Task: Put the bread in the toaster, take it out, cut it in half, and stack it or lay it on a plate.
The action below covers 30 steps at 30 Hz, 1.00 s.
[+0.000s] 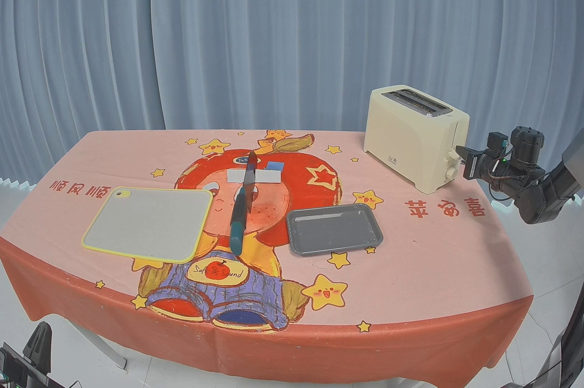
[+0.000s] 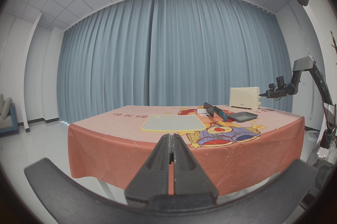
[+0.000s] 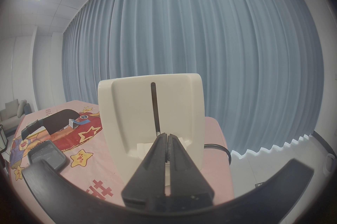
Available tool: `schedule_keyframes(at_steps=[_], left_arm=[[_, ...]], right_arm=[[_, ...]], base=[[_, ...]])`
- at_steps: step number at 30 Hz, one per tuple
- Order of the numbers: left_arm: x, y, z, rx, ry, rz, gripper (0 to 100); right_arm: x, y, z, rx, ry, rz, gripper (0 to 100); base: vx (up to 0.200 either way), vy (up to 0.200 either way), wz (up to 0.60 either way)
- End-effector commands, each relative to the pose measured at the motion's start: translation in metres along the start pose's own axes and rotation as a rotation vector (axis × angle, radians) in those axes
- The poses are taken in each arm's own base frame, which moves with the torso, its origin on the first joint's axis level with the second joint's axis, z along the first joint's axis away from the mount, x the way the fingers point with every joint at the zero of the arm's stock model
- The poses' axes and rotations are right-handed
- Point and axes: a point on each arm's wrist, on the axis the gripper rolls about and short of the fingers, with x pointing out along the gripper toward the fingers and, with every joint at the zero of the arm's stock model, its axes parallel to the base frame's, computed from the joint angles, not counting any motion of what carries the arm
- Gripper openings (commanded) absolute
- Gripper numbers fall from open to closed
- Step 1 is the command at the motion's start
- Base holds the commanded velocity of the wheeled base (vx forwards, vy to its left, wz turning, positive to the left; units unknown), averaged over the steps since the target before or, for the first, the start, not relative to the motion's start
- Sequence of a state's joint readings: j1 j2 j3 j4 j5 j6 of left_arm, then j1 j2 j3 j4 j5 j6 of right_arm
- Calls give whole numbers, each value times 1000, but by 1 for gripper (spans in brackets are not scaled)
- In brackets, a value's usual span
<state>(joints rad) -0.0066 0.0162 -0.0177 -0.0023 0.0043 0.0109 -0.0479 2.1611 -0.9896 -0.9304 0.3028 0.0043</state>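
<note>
The cream toaster (image 1: pixel 413 137) stands at the table's back right, its two slots dark on top. My right gripper (image 1: pixel 460 151) is shut and level with the toaster's end face. In the right wrist view its tips (image 3: pixel 167 137) sit just above the pale lever (image 3: pixel 145 147), low in the vertical slot. A grey plate (image 1: pixel 334 229) lies in front of the toaster. The knife (image 1: pixel 241 207), with a teal handle and dark blade, leans on a small white and blue rest (image 1: pixel 255 175). My left gripper (image 2: pixel 172 138) is shut, low and in front of the table's left corner.
A grey cutting board (image 1: pixel 149 223) with a yellow rim lies on the left of the table, beside the knife. The orange printed cloth hangs over the table's front edge. A dark cable (image 3: pixel 217 147) runs behind the toaster near the table's far edge.
</note>
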Motion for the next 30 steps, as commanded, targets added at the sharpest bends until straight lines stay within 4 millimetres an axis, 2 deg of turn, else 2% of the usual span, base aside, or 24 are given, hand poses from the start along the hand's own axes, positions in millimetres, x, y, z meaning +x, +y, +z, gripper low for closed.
schedule_keyframes(at_steps=[1, 11, 30], left_arm=[[1, 0, -5, 0, 16, -1, 0], [1, 0, -5, 0, 16, 1, 0], [1, 0, -5, 0, 16, -1, 0]], right_arm=[[0, 0, 2, -4, -15, 1, 0], [-13, 3, 28, -32, -115, -1, 0], [-39, 18, 44, -83, -171, 15, 0]], base=[[0, 0, 0], [0, 0, 0], [0, 0, 0]])
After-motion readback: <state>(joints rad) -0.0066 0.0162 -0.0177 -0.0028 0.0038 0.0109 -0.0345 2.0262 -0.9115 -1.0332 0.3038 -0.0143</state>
